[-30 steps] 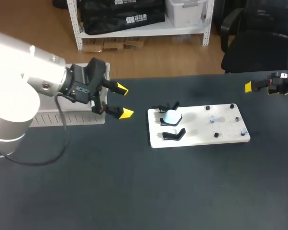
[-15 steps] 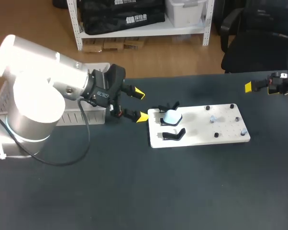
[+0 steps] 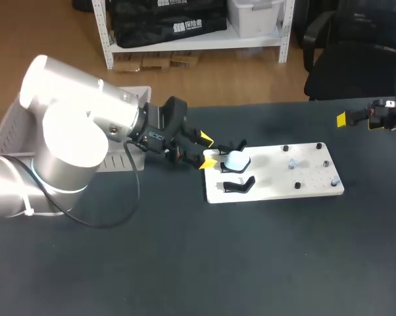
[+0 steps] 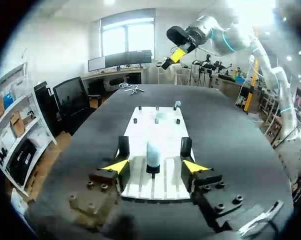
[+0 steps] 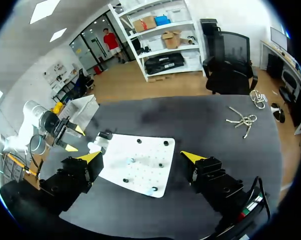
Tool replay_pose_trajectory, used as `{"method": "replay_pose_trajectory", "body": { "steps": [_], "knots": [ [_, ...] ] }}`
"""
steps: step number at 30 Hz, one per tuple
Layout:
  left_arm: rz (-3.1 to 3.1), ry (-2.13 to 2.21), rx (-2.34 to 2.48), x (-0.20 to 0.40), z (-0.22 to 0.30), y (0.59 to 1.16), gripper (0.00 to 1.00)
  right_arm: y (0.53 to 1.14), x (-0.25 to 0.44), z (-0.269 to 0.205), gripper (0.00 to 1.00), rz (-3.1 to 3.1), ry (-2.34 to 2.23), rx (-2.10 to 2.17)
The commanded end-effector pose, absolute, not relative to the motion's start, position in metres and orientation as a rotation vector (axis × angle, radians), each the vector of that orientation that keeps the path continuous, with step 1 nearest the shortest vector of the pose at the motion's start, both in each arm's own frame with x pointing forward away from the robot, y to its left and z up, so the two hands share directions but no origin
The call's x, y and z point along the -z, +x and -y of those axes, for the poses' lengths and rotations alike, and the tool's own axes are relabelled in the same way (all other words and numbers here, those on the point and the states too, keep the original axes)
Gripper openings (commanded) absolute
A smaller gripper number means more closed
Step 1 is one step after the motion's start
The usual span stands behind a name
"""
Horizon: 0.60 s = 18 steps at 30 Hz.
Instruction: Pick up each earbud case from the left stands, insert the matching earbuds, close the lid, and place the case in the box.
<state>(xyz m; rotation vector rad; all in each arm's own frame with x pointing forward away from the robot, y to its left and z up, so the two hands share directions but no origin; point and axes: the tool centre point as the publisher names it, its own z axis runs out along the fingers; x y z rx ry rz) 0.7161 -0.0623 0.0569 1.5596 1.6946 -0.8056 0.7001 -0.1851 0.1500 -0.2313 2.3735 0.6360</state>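
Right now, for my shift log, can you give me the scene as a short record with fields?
left claw: open, at the white board's left edge, facing the earbud case, not touching it
right claw: open, holding nothing, raised over the table's right side
earbud case: on the middle black stand
other two stands: empty
box: behind the left arm, contents hidden
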Motion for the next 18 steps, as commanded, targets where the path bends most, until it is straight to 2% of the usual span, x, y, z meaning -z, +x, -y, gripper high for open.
{"method": "replay_pose_trajectory", "body": {
  "steps": [1, 5, 12, 18],
  "knots": [
    [-1.681, 1.560, 0.815, -0.047, 0.067, 0.716, 0.58, 0.700, -0.150, 0.185, 1.00, -2.374, -0.231, -0.636],
    [-1.674, 1.568, 0.830, -0.041, 0.070, 0.716, 0.55, 0.700, -0.150, 0.185, 1.00, -2.374, -0.231, -0.636],
    [-1.657, 1.578, 0.854, -0.035, 0.076, 0.716, 0.58, 0.700, -0.150, 0.185, 1.00, -2.374, -0.231, -0.636],
    [-1.631, 1.567, 0.851, -0.033, 0.084, 0.720, 0.56, 0.700, -0.150, 0.185, 1.00, -2.374, -0.231, -0.636]
  ]
}}
